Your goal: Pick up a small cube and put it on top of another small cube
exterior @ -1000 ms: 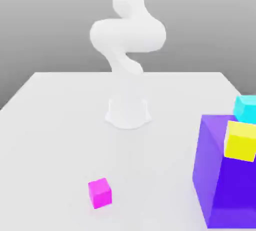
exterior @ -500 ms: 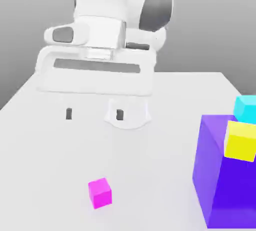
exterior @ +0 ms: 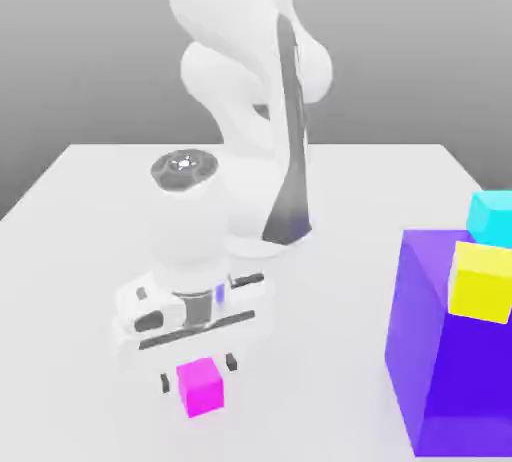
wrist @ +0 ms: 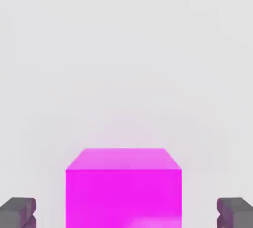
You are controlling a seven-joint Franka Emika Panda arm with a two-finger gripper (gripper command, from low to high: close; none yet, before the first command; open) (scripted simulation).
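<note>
Straddling the small cube (exterior: 201, 387), a matte magenta block with sharp edges, the gripper (exterior: 197, 380) keeps its dark finger pads (wrist: 18, 212) parted, clear of both sides, holding nothing. It sits flat on the smooth white table (exterior: 90, 210). Well apart, toward the exterior view's right, a yellow cube (exterior: 482, 282) and cyan cube (exterior: 491, 217) rest on top of a big purple block (exterior: 440, 360).

Smooth matt magenta small cube (exterior: 201, 386), smooth white table (exterior: 80, 250), dark matt fingertips (wrist: 17, 212).
</note>
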